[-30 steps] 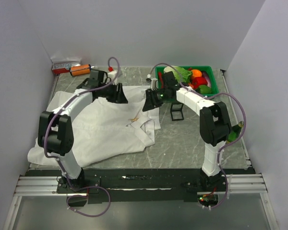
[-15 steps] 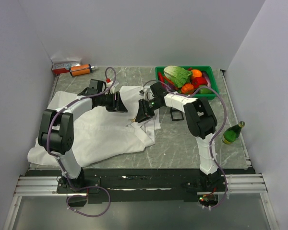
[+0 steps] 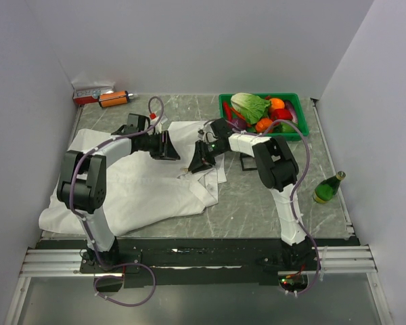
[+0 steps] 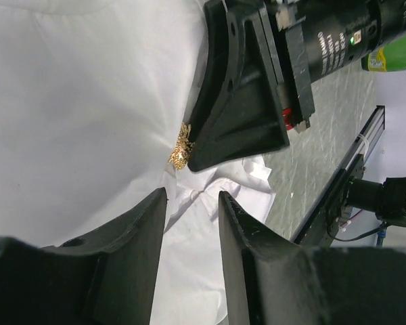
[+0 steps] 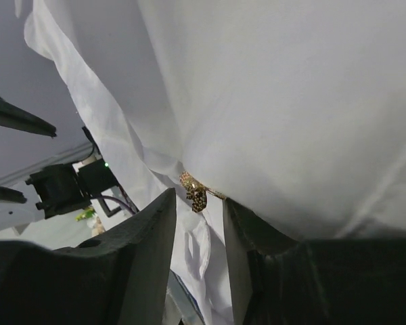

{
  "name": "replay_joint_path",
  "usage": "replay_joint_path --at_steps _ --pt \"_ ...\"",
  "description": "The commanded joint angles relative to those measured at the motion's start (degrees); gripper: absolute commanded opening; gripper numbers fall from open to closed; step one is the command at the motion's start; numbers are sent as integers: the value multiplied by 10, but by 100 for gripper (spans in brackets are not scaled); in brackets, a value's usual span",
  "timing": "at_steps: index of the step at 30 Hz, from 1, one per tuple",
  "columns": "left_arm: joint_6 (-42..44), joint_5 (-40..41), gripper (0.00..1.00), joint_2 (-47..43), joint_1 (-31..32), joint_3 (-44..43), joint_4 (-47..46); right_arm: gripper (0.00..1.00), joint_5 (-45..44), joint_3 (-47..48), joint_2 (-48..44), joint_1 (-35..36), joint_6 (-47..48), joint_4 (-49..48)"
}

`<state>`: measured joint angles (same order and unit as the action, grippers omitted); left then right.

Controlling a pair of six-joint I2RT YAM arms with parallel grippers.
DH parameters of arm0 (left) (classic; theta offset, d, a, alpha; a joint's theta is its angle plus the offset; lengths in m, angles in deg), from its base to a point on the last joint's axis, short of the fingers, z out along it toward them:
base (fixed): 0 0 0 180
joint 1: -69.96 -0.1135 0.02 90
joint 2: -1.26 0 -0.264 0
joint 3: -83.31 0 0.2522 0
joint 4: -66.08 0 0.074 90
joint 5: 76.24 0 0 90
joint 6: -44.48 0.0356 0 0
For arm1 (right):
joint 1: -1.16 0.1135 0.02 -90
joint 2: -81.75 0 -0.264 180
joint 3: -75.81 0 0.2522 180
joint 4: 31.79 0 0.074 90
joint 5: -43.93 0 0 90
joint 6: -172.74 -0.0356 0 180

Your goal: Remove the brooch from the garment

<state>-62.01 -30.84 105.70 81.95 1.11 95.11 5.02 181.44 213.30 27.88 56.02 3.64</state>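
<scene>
**Facing the brooch from both sides**

From my seat, the white fabric shirt lies spread and rumpled over the left half of the grey marbled table, reaching almost to the near edge. My left gripper hangs low over the shirt's far part. In its wrist view, the left gripper has its jaws a narrow way apart, with only cloth showing behind the gap and nothing held.

The tiny gold-tan star-shaped brooch sits pinned on the shirt near the middle of the table, by a bunched fold at the shirt's right side. It lies between the two grippers. The left wrist view shows the brooch right against the black tip of the other arm.

My right gripper is just right of the pin. Its own camera shows narrowly parted jaws with the brooch at their mouth, not clamped.

A green plastic basket of vegetables fills the far right corner. A green glass bottle is by the right edge.
</scene>
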Motion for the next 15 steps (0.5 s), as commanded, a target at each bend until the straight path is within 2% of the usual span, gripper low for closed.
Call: replay_joint_path --at_steps 1,3,8,12,15 --pt "-2 -15 42 11 -4 -20 -4 31 8 16 21 -15 -40 -51" --pt "0 -16 41 16 -4 -24 0 20 24 17 21 -17 -36 -54" --pt "-4 -34 41 34 -4 -45 -13 6 38 30 -2 -18 18 -31" --pt "1 -73 41 47 -2 -56 -44 1 39 33 -21 -22 51 -8" --pt "22 -104 42 56 1 -58 -59 0 74 29 -28 -25 78 -8"
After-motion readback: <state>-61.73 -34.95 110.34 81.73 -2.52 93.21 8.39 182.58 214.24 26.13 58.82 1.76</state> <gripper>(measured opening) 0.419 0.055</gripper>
